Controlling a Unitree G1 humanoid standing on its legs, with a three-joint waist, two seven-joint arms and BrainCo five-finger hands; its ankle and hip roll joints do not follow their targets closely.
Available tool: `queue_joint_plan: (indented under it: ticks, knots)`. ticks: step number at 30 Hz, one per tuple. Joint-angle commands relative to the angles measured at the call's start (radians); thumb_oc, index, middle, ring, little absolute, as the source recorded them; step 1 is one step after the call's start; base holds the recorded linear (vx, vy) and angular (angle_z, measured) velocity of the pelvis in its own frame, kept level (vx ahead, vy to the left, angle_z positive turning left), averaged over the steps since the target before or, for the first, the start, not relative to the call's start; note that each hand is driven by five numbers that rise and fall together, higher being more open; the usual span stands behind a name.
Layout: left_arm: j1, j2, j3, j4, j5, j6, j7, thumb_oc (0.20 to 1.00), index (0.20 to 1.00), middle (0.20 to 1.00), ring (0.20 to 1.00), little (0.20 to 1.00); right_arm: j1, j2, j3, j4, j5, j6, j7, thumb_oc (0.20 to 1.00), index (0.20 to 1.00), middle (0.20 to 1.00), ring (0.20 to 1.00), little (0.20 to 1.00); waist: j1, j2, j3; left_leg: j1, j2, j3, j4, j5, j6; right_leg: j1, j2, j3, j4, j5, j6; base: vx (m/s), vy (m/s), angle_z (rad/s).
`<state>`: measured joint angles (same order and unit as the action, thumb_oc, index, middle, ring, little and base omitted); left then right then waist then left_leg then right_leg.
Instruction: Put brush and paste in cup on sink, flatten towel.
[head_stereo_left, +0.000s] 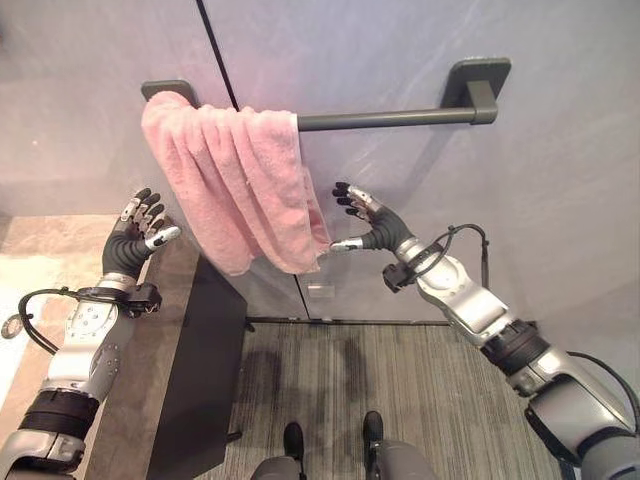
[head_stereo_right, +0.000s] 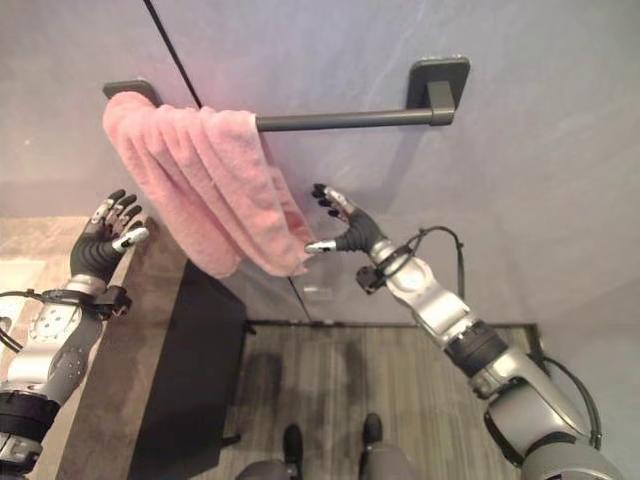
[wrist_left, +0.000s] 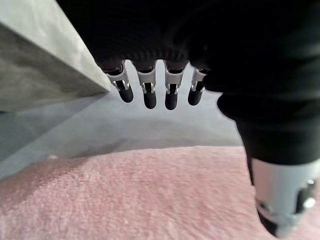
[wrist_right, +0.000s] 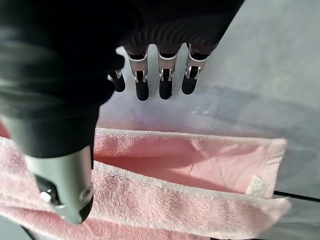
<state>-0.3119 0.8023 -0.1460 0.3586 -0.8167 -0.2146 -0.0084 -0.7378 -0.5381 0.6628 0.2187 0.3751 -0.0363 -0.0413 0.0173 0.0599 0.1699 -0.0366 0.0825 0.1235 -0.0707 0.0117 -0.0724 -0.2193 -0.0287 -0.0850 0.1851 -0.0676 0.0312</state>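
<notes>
On dark wall rail (head_stereo_left: 400, 118), bunched pink terry towel (head_stereo_left: 235, 180); left hand (head_stereo_left: 140, 232), right hand (head_stereo_left: 368, 225) spread, empty (flattening step); next: grip edges, spread sideways.

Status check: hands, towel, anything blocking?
Left hand open, left of the towel. Right hand open, thumb at the towel's lower right edge. Pink towel bunched at the left end of the bar. Nothing blocking.

the towel (head_stereo_left: 235, 180) hides the left stretch of the rail (head_stereo_left: 385, 118); its far folds are out of sight.
</notes>
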Motion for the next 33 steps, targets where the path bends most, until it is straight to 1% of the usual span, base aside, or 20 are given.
queue_joint_plan:
  ticks: [1, 3, 5, 8, 18, 20, 21, 22, 23, 25, 28, 29, 31, 33]
  knots:
    - [-0.064, 0.024, -0.006, -0.001, -0.063, -0.024, -0.018, 1.000, 1.000, 1.000, 1.000, 1.000, -0.085, 0.072, 0.021, 0.000, 0.012, -0.035, -0.009, 1.000, 1.000, 1.000, 1.000, 1.000, -0.002, -0.088, -0.012, 0.043, -0.071, 0.044, 0.062, -0.051, 0.015, 0.053, -0.074, 0.113, -0.246, 0.192, 0.113, -0.03, 0.046, -0.10]
    - [-0.119, 0.025, -0.044, 0.034, -0.055, -0.021, -0.012, 1.000, 1.000, 1.000, 1.000, 1.000, -0.103, 0.098, 0.030, 0.012, 0.016, -0.033, -0.019, 1.000, 1.000, 1.000, 1.000, 1.000, -0.008, -0.094, -0.008, 0.034, -0.072, 0.052, 0.068, -0.053, 0.017, 0.039, -0.073, 0.122, -0.240, 0.196, 0.114, -0.02, 0.040, -0.13]
    - [-0.131, 0.022, -0.051, 0.037, -0.055, -0.021, -0.008, 1.000, 1.000, 1.000, 1.000, 1.000, -0.104, 0.104, 0.032, 0.013, 0.020, -0.033, -0.021, 1.000, 1.000, 1.000, 1.000, 1.000, -0.008, -0.095, -0.006, 0.032, -0.073, 0.054, 0.071, -0.055, 0.018, 0.036, -0.073, 0.124, -0.237, 0.197, 0.115, -0.01, 0.026, -0.09]
    - [-0.185, 0.027, -0.087, 0.050, -0.050, -0.018, 0.002, 1.000, 1.000, 1.000, 1.000, 1.000, -0.117, 0.117, 0.051, 0.019, 0.027, -0.029, -0.024, 1.000, 1.000, 1.000, 1.000, 1.000, -0.013, -0.099, 0.001, 0.023, -0.079, 0.059, 0.083, -0.062, 0.022, 0.027, -0.076, 0.132, -0.234, 0.201, 0.116, -0.01, 0.024, 0.00]
    - [-0.269, 0.049, -0.147, 0.063, -0.037, -0.012, 0.008, 1.000, 1.000, 1.000, 1.000, 1.000, -0.123, 0.103, 0.063, 0.018, 0.045, -0.027, -0.021, 1.000, 1.000, 1.000, 1.000, 1.000, -0.023, -0.099, 0.011, 0.009, -0.085, 0.064, 0.088, -0.063, 0.026, 0.007, -0.081, 0.142, -0.230, 0.209, 0.119, 0.00, 0.015, -0.01]
    - [-0.291, 0.042, -0.166, 0.069, -0.038, -0.010, 0.006, 0.780, 0.780, 0.780, 0.780, 0.780, -0.119, 0.100, 0.067, 0.017, 0.051, -0.028, -0.022, 1.000, 1.000, 1.000, 1.000, 1.000, -0.028, -0.097, 0.009, 0.009, -0.088, 0.067, 0.085, -0.063, 0.027, 0.005, -0.082, 0.145, -0.230, 0.210, 0.120, 0.00, 0.000, 0.00]
    - [-0.306, 0.034, -0.182, 0.071, -0.033, -0.005, 0.005, 0.592, 0.592, 0.592, 0.592, 0.592, -0.113, 0.100, 0.069, 0.013, 0.052, -0.029, -0.020, 1.000, 1.000, 1.000, 1.000, 1.000, -0.031, -0.094, 0.010, 0.010, -0.090, 0.068, 0.082, -0.063, 0.028, 0.004, -0.084, 0.147, -0.231, 0.210, 0.120, 0.03, 0.029, -0.03]
    - [-0.314, 0.031, -0.189, 0.075, -0.032, -0.004, 0.003, 0.567, 0.567, 0.567, 0.567, 0.567, -0.109, 0.100, 0.071, 0.011, 0.057, -0.029, -0.017, 1.000, 1.000, 1.000, 1.000, 1.000, -0.033, -0.091, 0.009, 0.011, -0.091, 0.068, 0.081, -0.063, 0.028, 0.003, -0.084, 0.148, -0.230, 0.211, 0.121, 0.02, 0.020, -0.04]
    - [-0.314, 0.030, -0.190, 0.075, -0.032, -0.004, 0.003, 0.567, 0.567, 0.567, 0.567, 0.567, -0.109, 0.100, 0.071, 0.011, 0.057, -0.029, -0.017, 1.000, 1.000, 1.000, 1.000, 1.000, -0.033, -0.091, 0.009, 0.011, -0.091, 0.068, 0.081, -0.063, 0.028, 0.003, -0.084, 0.148, -0.230, 0.210, 0.121, 0.01, 0.013, -0.07]
    - [-0.325, 0.019, -0.210, 0.075, -0.031, 0.000, -0.004, 0.495, 0.495, 0.495, 0.495, 0.495, -0.109, 0.097, 0.080, 0.006, 0.054, -0.028, -0.013, 1.000, 1.000, 1.000, 1.000, 1.000, -0.038, -0.088, 0.009, 0.011, -0.092, 0.066, 0.078, -0.062, 0.028, 0.001, -0.085, 0.149, -0.231, 0.210, 0.121, 0.01, 0.011, -0.11]
    - [-0.339, 0.003, -0.225, 0.082, -0.027, 0.005, -0.004, 0.454, 0.454, 0.454, 0.454, 0.454, -0.108, 0.104, 0.084, 0.010, 0.053, -0.025, -0.013, 1.000, 1.000, 1.000, 1.000, 1.000, -0.040, -0.084, 0.010, 0.012, -0.094, 0.067, 0.075, -0.061, 0.029, -0.001, -0.085, 0.151, -0.231, 0.211, 0.121, 0.00, 0.005, -0.04]
    - [-0.344, -0.013, -0.230, 0.083, -0.032, 0.005, -0.004, 0.382, 0.382, 0.382, 0.382, 0.382, -0.105, 0.109, 0.083, 0.013, 0.053, -0.024, -0.014, 1.000, 1.000, 1.000, 1.000, 1.000, -0.041, -0.081, 0.010, 0.012, -0.096, 0.068, 0.073, -0.061, 0.029, -0.002, -0.086, 0.152, -0.231, 0.211, 0.122, 0.00, 0.000, 0.00]
    - [-0.344, -0.014, -0.230, 0.083, -0.032, 0.005, -0.004, 0.382, 0.382, 0.382, 0.382, 0.382, -0.105, 0.109, 0.083, 0.013, 0.053, -0.024, -0.014, 1.000, 1.000, 1.000, 1.000, 1.000, -0.041, -0.081, 0.010, 0.012, -0.096, 0.068, 0.073, -0.061, 0.029, -0.002, -0.086, 0.152, -0.231, 0.211, 0.122, 0.00, 0.000, 0.00]
    - [-0.350, -0.039, -0.246, 0.084, -0.027, 0.005, -0.003, 0.376, 0.376, 0.376, 0.376, 0.376, -0.101, 0.117, 0.083, 0.019, 0.045, -0.023, -0.018, 1.000, 1.000, 1.000, 1.000, 1.000, -0.044, -0.077, 0.009, 0.016, -0.098, 0.069, 0.070, -0.062, 0.030, 0.000, -0.087, 0.155, -0.233, 0.211, 0.122, 0.00, 0.000, 0.00]
